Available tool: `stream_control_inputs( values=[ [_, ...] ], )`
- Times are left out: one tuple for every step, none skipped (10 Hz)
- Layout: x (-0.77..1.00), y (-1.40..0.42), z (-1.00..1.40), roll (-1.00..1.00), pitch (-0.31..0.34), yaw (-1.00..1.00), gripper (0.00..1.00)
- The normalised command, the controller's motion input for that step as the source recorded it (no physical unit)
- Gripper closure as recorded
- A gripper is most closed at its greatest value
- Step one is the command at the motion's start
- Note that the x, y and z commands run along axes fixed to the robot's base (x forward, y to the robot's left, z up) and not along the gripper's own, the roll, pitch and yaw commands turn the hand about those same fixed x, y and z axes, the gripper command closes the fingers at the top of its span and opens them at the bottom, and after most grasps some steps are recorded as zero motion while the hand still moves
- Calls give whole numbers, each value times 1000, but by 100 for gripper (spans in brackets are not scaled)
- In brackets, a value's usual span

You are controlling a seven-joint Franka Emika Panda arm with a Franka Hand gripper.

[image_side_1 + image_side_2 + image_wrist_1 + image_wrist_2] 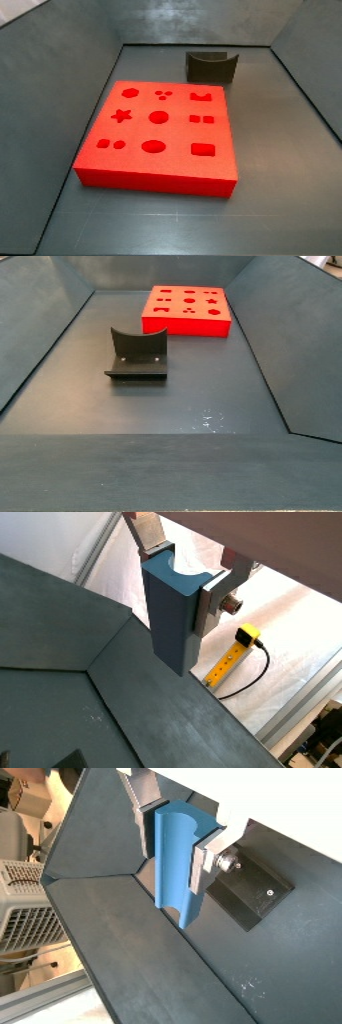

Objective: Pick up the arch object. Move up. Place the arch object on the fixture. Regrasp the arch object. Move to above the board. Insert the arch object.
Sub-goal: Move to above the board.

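**Aloft, arch object clamped in the gripper, out of both side views**

Clearly, we see the arch object (171, 617) only in the wrist views, where it hangs as a tall blue block between the gripper's (185, 574) silver fingers (214, 604). Its curved notch faces upward at the top end, and its long body points down toward the dark floor. In a wrist view the same block (181, 863) looks brighter blue, with the gripper (177, 818) closed on its upper part and one silver finger plate (201, 866) pressed flat against its side. We judge the gripper to be clenched on the arch object, holding it clear of the table (94, 712).

Neither side view shows the gripper or the arch object; they sit outside those frames.

Moving outward, the fixture (211, 67) stands empty in the upper middle of a side view, a dark bracket with a curved dip in its top, just beyond the far edge of the board (160, 135). From the opposite side, the fixture (136, 353) stands left of centre on its base plate, well apart from the board (187, 309) in the upper middle of the frame.

We see the board lying flat on the table (287, 170), bright red, with darker recesses: star, circles, squares, an arch and a rounded rectangle. All recesses look unfilled.

Past the table's wall in a wrist view, a yellow strip (245, 636) with a black cable shows against a pale floor.
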Motion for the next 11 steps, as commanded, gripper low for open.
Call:
stream_control_inputs(
  values=[
    [-504, -1000, 148, -1000, -21, -207, 100],
    [-502, -1000, 148, -1000, -24, -206, 100],
    [-547, -1000, 165, -1000, -38, -209, 100],
    [-558, -1000, 160, -1000, -42, -210, 100],
    [-587, -1000, 165, -1000, -45, -215, 100],
    [-598, -1000, 166, -1000, -44, -217, 100],
    [-631, -1000, 171, -1000, -41, -216, 100],
    [-659, -1000, 174, -1000, -37, -216, 100],
    [-726, -999, 184, -1000, -45, -211, 100],
    [-614, -793, 148, -1000, -51, -205, 100],
    [-374, -370, 75, -1000, -74, -188, 100]
  ],
)
